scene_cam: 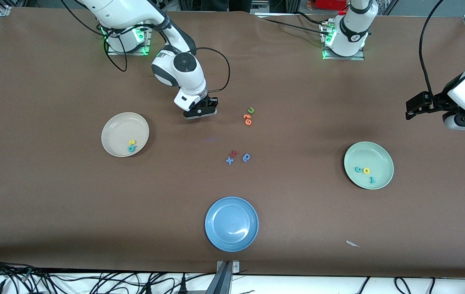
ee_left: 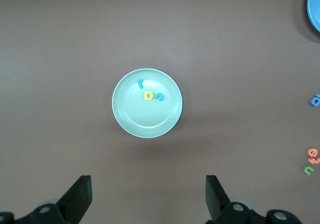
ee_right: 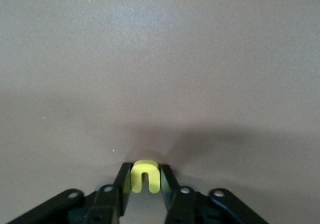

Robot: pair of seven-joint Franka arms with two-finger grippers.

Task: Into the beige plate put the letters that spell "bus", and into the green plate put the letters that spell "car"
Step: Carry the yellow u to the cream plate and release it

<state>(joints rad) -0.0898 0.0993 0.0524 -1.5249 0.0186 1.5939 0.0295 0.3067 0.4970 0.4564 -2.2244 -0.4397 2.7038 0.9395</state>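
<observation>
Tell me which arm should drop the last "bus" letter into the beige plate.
Right. The right gripper is already shut on the yellow "u" and sits close to the beige plate, which holds the other two letters. The left gripper waits open, up near the green plate at the table's other end.

1. A robotics lab bench, not a home or shop: two white robot arms (scene_cam: 175, 61) (scene_cam: 352, 24) are bolted to metal base plates along one edge of a table (scene_cam: 52, 196).
2. Green status lights glow at both arm bases.
3. The table is covered by one sheet of plain brown matting, smooth even near the edge by the bases.
4. Black cables (scene_cam: 52, 281) lie tangled along the edge nearest the camera, and more run to the arms.
5. Aluminium frame rails (scene_cam: 226, 277) show at the table's edges and corners.
6. Test props lie on the mat: plastic plates (scene_cam: 231, 223) and small foam letters (scene_cam: 238, 156).
</observation>
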